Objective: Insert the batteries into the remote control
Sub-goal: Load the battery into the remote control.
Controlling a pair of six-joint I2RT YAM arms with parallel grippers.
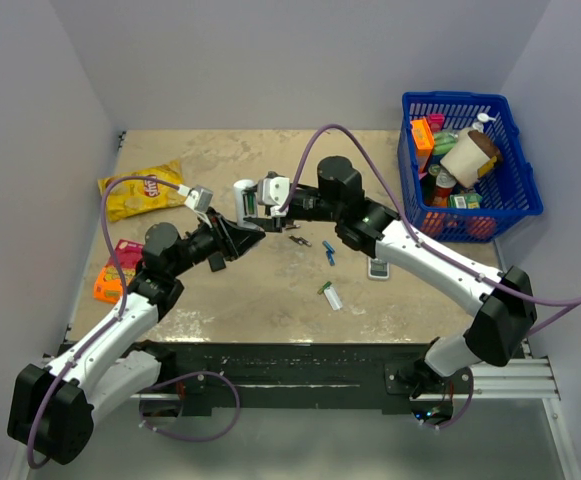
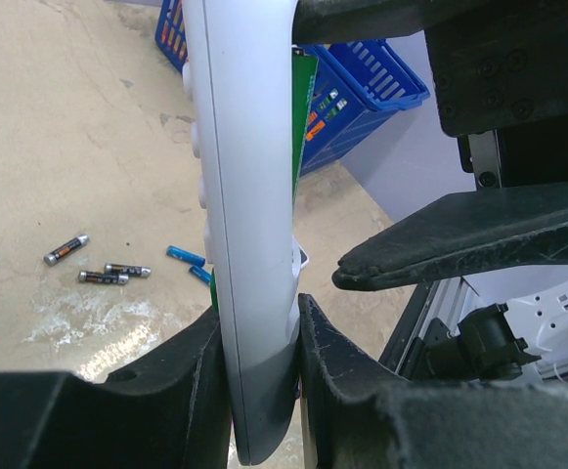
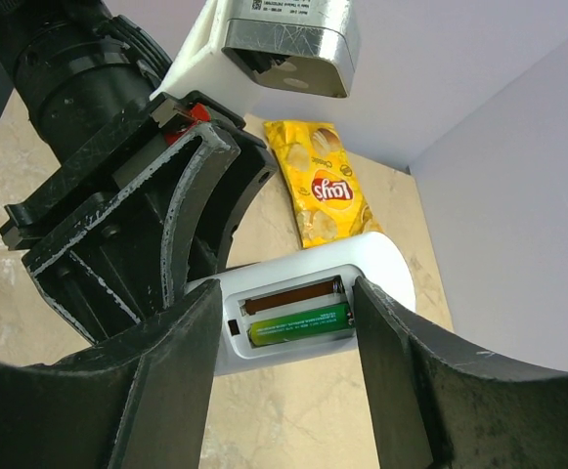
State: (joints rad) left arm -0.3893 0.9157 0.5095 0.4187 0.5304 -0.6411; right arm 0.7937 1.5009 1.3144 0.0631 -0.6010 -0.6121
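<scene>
Open tabletop [image 1: 240,295] spans the near middle — the remote control [image 1: 242,197] hangs mid-scene, loose cells [image 1: 298,240] litter centre-right, a blue basket [image 1: 457,98] walls the far right.

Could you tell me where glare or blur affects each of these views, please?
Top view: evenly lit, soft shadows. Left wrist: remote control close and slightly soft, glare on the table. Right wrist: battery sharp, near fingers dark and blurred.

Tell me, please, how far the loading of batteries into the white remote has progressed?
Done: one green battery sits inside the remote control, whose back is open. In hand: the left end effector clamps the remote; the right end effector stands open at the battery end. Left: the other slot looks empty; a second green cell lies on the table.
</scene>
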